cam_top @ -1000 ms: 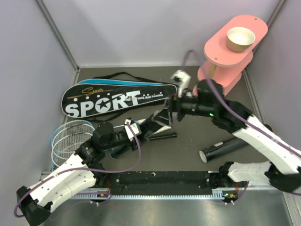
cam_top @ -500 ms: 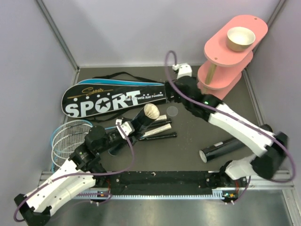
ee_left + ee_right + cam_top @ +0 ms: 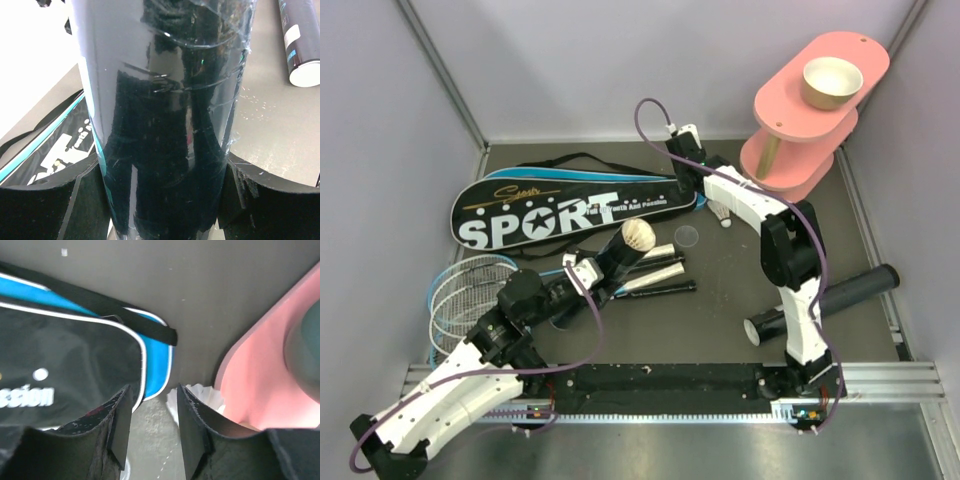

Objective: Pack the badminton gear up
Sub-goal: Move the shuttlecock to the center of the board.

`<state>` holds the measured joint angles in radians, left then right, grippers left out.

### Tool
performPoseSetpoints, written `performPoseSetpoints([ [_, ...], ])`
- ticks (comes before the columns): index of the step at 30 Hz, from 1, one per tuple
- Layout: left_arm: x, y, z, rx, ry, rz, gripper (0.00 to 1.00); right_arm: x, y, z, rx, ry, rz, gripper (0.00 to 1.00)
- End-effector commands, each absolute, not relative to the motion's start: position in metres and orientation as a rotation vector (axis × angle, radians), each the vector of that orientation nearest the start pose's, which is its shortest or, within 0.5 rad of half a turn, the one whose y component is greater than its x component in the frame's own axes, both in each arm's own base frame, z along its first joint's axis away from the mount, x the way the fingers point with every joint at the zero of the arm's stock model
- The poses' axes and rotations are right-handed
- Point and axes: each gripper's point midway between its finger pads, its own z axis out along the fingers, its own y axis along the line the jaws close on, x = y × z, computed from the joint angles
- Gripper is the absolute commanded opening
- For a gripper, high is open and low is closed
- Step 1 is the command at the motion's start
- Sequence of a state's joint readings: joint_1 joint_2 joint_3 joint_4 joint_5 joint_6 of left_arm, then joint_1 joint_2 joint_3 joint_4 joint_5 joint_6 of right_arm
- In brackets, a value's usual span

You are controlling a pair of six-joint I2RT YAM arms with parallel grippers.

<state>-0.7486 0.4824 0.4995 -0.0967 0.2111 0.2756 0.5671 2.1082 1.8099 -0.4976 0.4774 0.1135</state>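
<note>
Seen at the wrists: left end effector [image 3: 162, 200] clamped on black tube [image 3: 160, 100]; right end effector [image 3: 151, 425] half-open, empty, white shuttlecock [image 3: 202, 391] just beyond.

the black racket bag [image 3: 570, 210] reads "sport" in big white capitals; the smaller lettering beside it reads "full of youth and passion".

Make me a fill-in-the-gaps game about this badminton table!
1. The left gripper is clamped on a black ____.
2. The tan bowl sits on top of the ____ stand.
3. The big white word on the black racket bag says ____.

Missing words: tube; pink; SPORT.
</note>
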Motion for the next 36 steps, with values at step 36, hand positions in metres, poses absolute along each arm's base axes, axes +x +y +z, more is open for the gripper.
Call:
performPoseSetpoints([
  [36,0.182,-0.214,0.264,0.948,1.283,-0.570,0.08,0.342,0.136,0.066,-0.252,2.611,-0.263,0.31],
])
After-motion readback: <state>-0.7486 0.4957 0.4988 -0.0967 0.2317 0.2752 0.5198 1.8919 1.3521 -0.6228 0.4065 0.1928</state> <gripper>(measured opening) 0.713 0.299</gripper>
